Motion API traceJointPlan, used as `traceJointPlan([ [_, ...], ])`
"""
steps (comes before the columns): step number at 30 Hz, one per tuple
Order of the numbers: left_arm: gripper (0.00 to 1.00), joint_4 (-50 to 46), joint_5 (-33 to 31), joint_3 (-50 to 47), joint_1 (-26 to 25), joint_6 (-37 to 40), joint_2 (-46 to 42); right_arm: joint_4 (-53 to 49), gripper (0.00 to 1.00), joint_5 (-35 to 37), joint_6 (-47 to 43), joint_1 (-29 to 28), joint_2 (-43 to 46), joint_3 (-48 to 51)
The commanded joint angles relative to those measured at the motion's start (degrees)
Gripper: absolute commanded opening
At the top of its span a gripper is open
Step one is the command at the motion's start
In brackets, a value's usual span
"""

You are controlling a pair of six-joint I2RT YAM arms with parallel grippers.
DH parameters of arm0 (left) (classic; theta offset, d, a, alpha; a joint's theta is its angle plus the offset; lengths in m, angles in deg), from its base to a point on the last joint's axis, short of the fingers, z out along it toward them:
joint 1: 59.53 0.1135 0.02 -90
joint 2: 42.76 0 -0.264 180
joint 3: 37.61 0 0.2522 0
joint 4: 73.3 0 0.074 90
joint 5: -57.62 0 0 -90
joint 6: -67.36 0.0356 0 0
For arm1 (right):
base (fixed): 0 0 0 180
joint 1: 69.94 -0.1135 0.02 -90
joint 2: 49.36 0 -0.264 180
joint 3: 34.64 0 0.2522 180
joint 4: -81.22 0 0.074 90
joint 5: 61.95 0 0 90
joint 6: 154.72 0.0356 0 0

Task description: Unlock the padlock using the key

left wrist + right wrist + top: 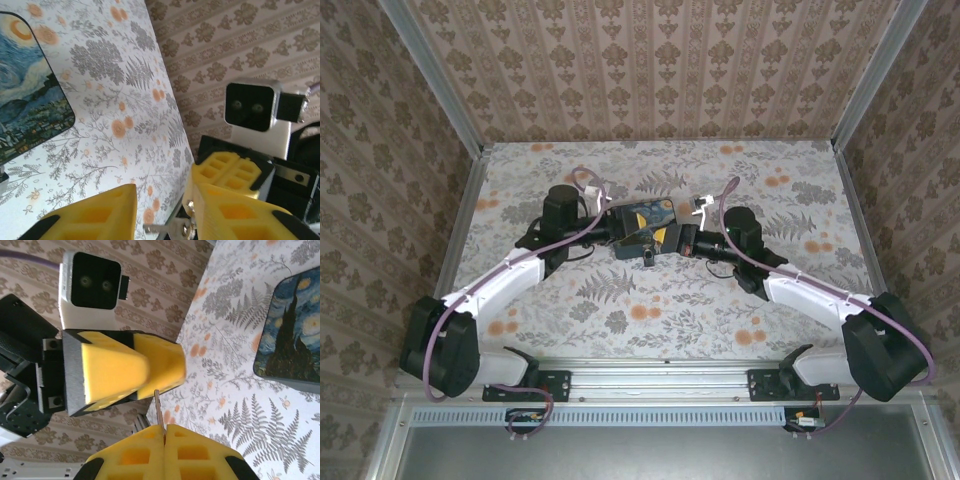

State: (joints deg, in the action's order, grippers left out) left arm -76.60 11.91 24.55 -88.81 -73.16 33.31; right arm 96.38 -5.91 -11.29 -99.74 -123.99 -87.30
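Thin key (pixel 158 407) pinched tight in right claw (pixel 164 430)

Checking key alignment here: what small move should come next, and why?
Probably ease the right gripper slightly and slowly toward the left gripper. The right gripper is shut on the key, whose thin blade ends just beneath the left gripper's yellow fingers. The left gripper holds nothing yet, so go gently.

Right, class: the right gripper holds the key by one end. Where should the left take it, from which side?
Take the bare stretch of the key that sticks out of the shut right gripper, coming head-on from opposite. It is a thin strip, so pads should probably close on its flat faces.
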Motion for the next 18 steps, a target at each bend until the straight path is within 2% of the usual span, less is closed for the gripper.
traceJointPlan([
  [1,0.32,0.89,5.45,0.93,-0.17,2.77,0.80,-4.04,0.00,-3.56,-3.16,0.73,-0.39,-2.62],
  [5,0.32,-0.63,8.30,2.32,-1.27,5.07,1.83,-4.27,0.00,-6.21,-4.06,0.88,-1.36,-3.85],
  [9,0.30,-2.33,8.43,2.91,-1.75,6.65,2.06,-6.19,0.00,-7.49,-5.52,0.88,-1.59,-5.02],
  [13,0.22,-1.47,9.15,2.85,-2.09,6.33,2.28,-6.60,0.00,-7.64,-5.66,0.89,-1.74,-5.12],
  [18,0.04,-0.24,9.32,2.49,-2.17,5.80,2.37,-6.22,0.00,-8.37,-5.44,0.96,-2.05,-5.05],
])
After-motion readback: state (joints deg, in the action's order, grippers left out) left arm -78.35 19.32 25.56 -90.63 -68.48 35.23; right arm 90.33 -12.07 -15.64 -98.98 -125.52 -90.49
